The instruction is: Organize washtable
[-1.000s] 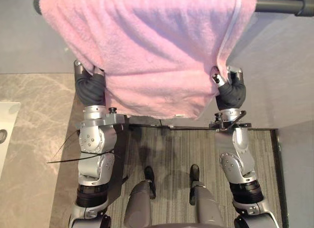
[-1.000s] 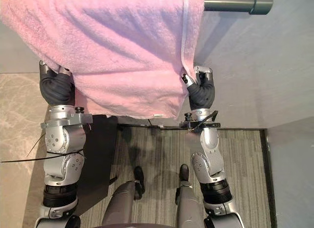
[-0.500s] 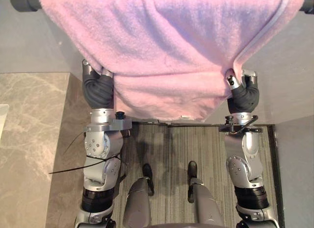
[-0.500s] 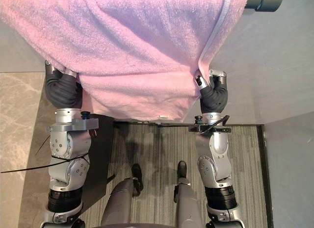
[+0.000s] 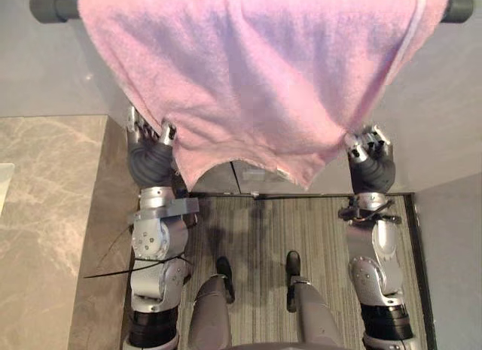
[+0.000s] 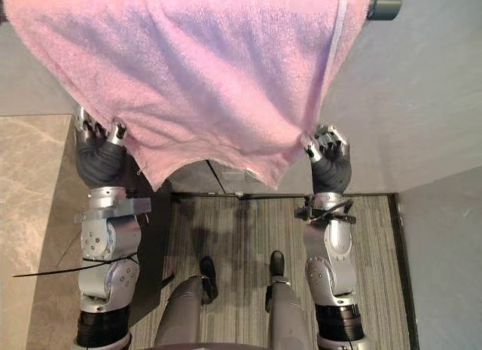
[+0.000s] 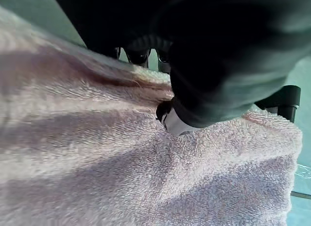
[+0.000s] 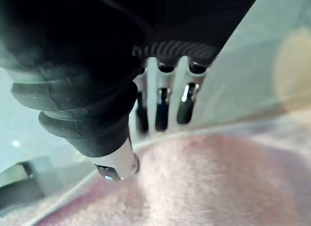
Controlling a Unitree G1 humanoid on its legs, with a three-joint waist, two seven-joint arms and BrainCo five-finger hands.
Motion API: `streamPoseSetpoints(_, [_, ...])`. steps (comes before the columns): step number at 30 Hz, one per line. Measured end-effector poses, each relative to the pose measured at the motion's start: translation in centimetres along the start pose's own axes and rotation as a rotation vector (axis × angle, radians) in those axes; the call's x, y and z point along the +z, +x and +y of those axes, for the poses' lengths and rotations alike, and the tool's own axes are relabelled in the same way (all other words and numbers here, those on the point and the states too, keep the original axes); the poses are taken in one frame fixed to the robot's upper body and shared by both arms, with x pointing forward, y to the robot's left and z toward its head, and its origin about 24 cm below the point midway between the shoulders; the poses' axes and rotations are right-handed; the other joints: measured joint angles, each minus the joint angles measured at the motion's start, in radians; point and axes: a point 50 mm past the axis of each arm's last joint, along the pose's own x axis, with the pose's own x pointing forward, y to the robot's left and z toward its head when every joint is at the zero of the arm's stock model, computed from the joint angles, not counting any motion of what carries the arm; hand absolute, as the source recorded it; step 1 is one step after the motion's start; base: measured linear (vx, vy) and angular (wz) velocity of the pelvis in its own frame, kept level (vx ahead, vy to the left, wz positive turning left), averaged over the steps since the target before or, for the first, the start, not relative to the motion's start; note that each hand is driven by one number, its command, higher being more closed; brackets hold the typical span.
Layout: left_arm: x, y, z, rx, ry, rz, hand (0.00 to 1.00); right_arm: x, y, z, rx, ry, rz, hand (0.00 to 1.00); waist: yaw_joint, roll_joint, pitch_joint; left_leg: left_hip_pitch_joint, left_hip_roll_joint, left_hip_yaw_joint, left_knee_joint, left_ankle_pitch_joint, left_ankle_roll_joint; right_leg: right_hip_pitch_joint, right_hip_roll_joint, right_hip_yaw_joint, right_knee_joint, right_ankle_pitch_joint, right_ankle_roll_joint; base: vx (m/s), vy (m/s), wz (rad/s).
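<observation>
Fingers (image 8: 163,104) of right hand (image 5: 370,160): stood straight and apart from the thumb, no longer tucked behind the cloth as they were a second before. Fingers (image 5: 163,132) of left hand (image 5: 151,158): likewise straightened, dark tips showing clear beside the cloth's edge. Neither set was clamped on anything.

Item 1. Large pink terry towel (image 5: 256,71): hung draped over the rail and spread across nearly its full width. The lower hem was held level between the two hands a second earlier. It had since dropped into two uneven points with a raised gap between them. Judged released. The hanging step looked nearly complete, though the hem might want smoothing.

Item 2. Beige marble washtable top (image 5: 45,214): at the robot's left, beside the left arm.

Item 3. Dark grey round towel rail (image 5: 53,4): horizontal, carrying the towel, its ends showing past both towel edges.

Item 4. Right thumb (image 8: 116,167): lay against the towel's piped side edge. Left thumb (image 7: 170,120): tip rested on the pile. Contact seemed light, but whether either thumb pressed could not be told.
</observation>
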Motion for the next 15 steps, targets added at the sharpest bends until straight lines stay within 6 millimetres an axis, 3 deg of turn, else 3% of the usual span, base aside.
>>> streamPoseSetpoints(4, [-1.5,-2.2,1.2,-0.005,0.062,0.118,0.0,-2.8,-2.5,-2.4,-0.056,-0.078,0.189,0.0,0.0,-0.001,-0.001,0.077,0.0,0.008,-0.016,-0.01,-0.002,0.066,0.0,0.002,0.005,-0.02,-0.002,-0.01,-0.002,-0.01])
streamPoseSetpoints(9, [-3.5,-4.3,2.4,0.004,0.085,0.258,0.0,-4.7,-5.3,-3.8,-0.085,-0.113,0.331,0.0,-0.001,-0.002,-0.006,0.138,0.0,0.015,-0.033,-0.011,-0.003,0.121,0.0,0.002,-0.008,-0.023,0.003,0.01,0.0,-0.01])
streamPoseSetpoints(15, [-7.3,-9.1,5.3,0.084,0.189,0.541,0.0,-8.0,-10.3,-5.8,-0.153,-0.148,0.583,0.0,-0.002,0.0,-0.058,0.232,0.0,0.027,-0.054,-0.017,-0.01,0.207,0.001,0.004,-0.027,-0.03,0.003,0.04,0.003,-0.03])
